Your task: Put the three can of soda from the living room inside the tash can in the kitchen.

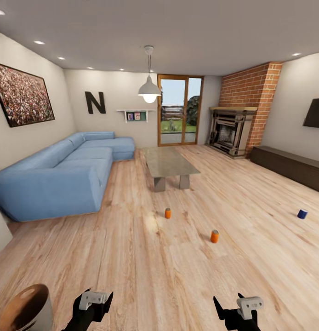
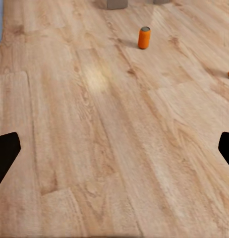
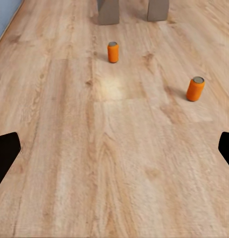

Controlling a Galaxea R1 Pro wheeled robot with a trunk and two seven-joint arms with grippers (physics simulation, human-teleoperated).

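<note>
the three soda cans stand upright on the pale wooden plank floor (image 1: 132,257), ahead of the robot and well apart from both arms. the nearer bright orange can with a grey top (image 1: 214,236) lies forward of the right end effector (image 1: 237,307), almost in line with it, so the right arm looks the nearer one for it. the farther orange can (image 1: 168,213) stands just short of the stone coffee table (image 1: 168,162), roughly midway between the two arms. the dark blue can with a white band (image 1: 302,214) stands off to the right, near the long dark low cabinet (image 1: 293,166).

each can's long axis is vertical, so a level approach from the side would suit, once the base has closed the gap.

the left end effector (image 1: 93,301) and the right one both have their fingers spread wide and hold nothing. the round grey bin with a coppery brown inside (image 1: 24,309) sits just beside the left arm.
</note>
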